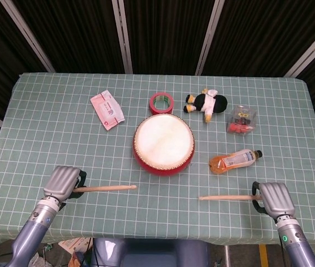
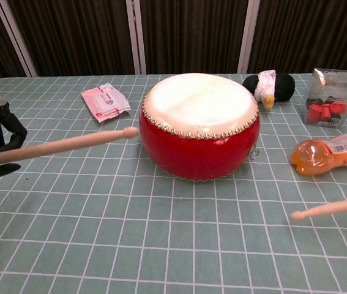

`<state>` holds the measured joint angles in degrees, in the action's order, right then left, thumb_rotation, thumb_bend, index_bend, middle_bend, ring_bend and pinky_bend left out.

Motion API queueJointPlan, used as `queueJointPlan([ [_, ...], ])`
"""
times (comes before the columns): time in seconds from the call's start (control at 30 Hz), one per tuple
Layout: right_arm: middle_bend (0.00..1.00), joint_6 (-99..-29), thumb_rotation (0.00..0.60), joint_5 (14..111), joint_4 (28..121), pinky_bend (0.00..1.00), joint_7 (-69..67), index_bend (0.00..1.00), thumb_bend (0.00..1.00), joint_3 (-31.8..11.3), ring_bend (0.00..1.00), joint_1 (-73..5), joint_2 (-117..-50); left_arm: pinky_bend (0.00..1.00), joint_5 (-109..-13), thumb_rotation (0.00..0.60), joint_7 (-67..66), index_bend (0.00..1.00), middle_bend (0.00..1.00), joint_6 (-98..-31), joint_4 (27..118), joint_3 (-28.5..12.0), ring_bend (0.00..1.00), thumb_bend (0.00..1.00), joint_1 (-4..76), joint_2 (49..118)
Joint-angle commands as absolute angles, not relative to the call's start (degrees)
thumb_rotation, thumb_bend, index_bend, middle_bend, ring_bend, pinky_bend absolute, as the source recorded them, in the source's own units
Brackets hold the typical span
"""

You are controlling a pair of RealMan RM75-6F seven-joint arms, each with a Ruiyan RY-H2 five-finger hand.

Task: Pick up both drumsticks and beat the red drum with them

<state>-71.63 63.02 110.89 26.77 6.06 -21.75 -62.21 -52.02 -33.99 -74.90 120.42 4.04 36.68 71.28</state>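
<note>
We see the red drum (image 1: 164, 145) standing at the middle of the tablecloth (image 1: 63, 139), its pale skin facing up, with open cloth on every side of it toward the near edge. Our left hand (image 1: 63, 182) grips the left drumstick (image 1: 104, 188) near the front-left edge; the stick points toward the drum, its tip short of the drum wall. Our right hand (image 1: 274, 198) grips the right drumstick (image 1: 226, 197) near the front-right edge, tip clear of the drum.

A clear plastic box (image 1: 241, 120) at the right edge holds small red pieces. An orange drink bottle (image 1: 233, 160) lies on its side just right of the drum.

Behind the drum lie a red tape roll (image 1: 161, 103), a plush toy (image 1: 206, 103) and a pink wipes packet (image 1: 107, 109). Dark panels back the table.
</note>
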Motion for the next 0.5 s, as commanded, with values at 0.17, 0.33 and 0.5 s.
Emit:
queueJointPlan([
  [0.17, 1.00, -71.39, 0.600, 61.77, 111.28, 0.95, 29.96, 1.00, 0.66, 4.96, 1.00, -21.79, -64.66, 1.00, -51.56, 0.600, -36.97, 0.80, 1.00, -74.31, 113.48, 4.33, 1.00, 0.58, 35.69, 76.74],
  [0.33, 1.00, -70.76, 0.600, 58.58, 110.55, 0.95, 31.80, 1.00, 0.66, 3.27, 1.00, -22.38, -66.71, 1.00, -49.56, 0.600, -37.99, 0.80, 1.00, -73.25, 108.66, 2.57, 1.00, 0.58, 35.99, 79.76],
  [0.5, 1.00, -69.61, 0.600, 54.26, 108.65, 0.95, 33.33, 1.00, 0.66, 1.69, 1.00, -23.19, -68.83, 1.00, -47.16, 0.600, -39.51, 0.80, 1.00, -71.39, 105.11, 1.48, 1.00, 0.58, 36.59, 82.41],
])
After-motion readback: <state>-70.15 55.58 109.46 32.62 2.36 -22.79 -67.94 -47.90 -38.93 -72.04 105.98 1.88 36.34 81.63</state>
